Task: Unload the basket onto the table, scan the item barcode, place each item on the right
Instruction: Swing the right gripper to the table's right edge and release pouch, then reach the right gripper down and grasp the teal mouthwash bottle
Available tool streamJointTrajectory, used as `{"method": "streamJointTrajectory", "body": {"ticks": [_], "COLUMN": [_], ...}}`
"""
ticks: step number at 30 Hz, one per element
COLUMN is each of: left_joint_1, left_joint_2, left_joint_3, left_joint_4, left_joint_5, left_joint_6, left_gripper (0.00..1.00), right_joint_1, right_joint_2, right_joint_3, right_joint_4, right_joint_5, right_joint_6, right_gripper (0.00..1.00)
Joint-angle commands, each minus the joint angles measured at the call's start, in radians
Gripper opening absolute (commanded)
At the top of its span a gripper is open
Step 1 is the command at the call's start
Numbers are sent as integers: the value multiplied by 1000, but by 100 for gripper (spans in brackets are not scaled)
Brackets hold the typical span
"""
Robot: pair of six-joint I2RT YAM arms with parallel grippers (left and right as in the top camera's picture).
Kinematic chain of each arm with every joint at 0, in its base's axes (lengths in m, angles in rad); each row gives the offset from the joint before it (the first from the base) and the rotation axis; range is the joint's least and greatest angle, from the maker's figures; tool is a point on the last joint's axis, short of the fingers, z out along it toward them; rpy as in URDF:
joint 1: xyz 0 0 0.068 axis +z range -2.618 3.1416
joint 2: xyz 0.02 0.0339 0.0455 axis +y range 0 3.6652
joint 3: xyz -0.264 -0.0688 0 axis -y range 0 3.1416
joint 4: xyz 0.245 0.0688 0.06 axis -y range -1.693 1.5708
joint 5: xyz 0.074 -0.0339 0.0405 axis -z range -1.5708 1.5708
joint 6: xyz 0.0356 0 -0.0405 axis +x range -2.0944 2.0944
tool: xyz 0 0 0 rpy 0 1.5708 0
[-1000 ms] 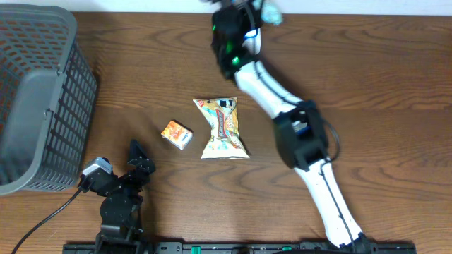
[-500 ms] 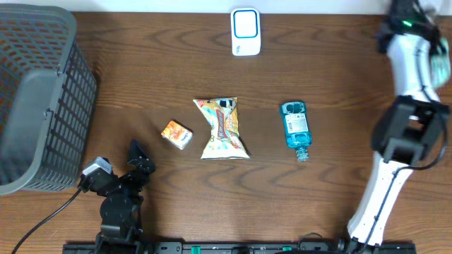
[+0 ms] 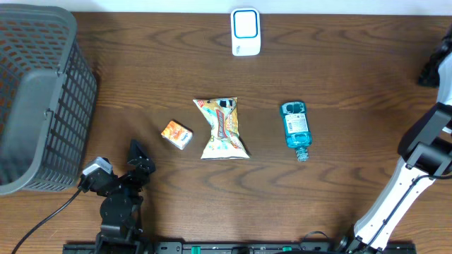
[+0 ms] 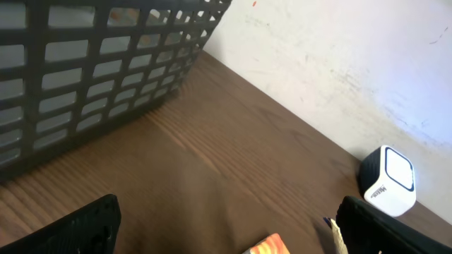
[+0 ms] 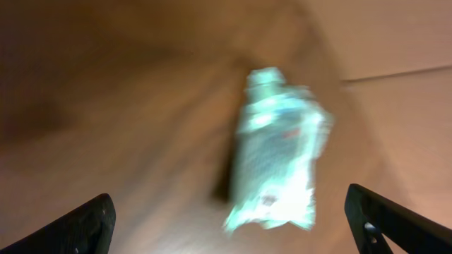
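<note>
The white barcode scanner (image 3: 245, 32) stands at the table's back edge; it also shows in the left wrist view as a scanner (image 4: 387, 180). A blue bottle (image 3: 295, 130) lies on its side right of centre, untouched. The right wrist view is blurred: a teal and white packet lies on the wood beyond my right gripper (image 5: 227, 212), which is open and empty. In the overhead view the right arm (image 3: 424, 155) runs off the right edge. My left gripper (image 4: 226, 226) is open and empty, well above the table near a small orange box (image 4: 268, 245).
A snack bag (image 3: 224, 128) lies at the table's centre with the orange box (image 3: 176, 134) to its left. A grey mesh basket (image 3: 35, 99) fills the left side. The left arm (image 3: 120, 190) sits at the front left.
The right arm swung from the back middle near the scanner to the far right edge. The blue bottle came into view lying on the table. The right gripper opened. The left arm stayed still.
</note>
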State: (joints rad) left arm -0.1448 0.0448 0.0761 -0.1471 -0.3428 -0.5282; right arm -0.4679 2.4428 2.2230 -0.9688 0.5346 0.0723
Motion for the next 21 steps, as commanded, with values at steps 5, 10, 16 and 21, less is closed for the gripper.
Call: {"method": "streamJointTrajectory", "body": {"ticks": [5, 10, 16, 21], "left_joint_1": [2, 2, 2, 2], "left_joint_2": [0, 0, 0, 0], "left_joint_3": [-26, -26, -26, -26], "left_joint_4": [-8, -8, -8, -8], "left_joint_5": [-6, -6, -6, -6], "left_joint_6": [-8, -8, -8, -8], "left_gripper": [98, 98, 98, 98], "right_joint_1": [220, 371, 510, 557], "right_joint_2": [-332, -431, -476, -541], "right_joint_3": [16, 16, 15, -17], "right_joint_4": [-179, -398, -643, -730], "right_joint_5": [-548, -637, -679, -703], "right_joint_6": [80, 241, 259, 200], "right_gripper": [99, 99, 99, 99]}}
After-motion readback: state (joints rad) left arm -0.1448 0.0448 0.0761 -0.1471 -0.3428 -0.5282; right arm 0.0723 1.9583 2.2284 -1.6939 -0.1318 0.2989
